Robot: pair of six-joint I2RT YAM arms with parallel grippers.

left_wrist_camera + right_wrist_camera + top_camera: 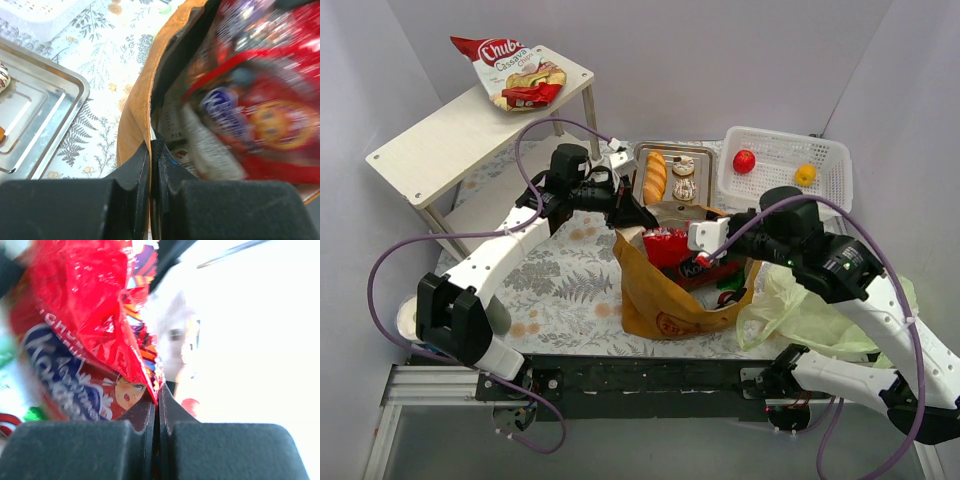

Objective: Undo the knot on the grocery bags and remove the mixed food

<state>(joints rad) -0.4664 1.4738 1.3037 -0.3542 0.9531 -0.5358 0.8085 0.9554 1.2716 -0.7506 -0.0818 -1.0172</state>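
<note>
The mustard-orange tote stands open at the table's middle. My left gripper is shut on its far rim; the left wrist view shows the jaws pinching the orange edge. My right gripper is shut on a shiny red snack packet at the tote's mouth; the right wrist view shows the packet pinched by its corner in the jaws. More packets lie inside the tote. The pale green plastic bag lies slack at the right.
A steel tray behind the tote holds a baguette and two donuts. A white mesh basket holds an apple and an orange. A red-white packet lies on the wooden shelf.
</note>
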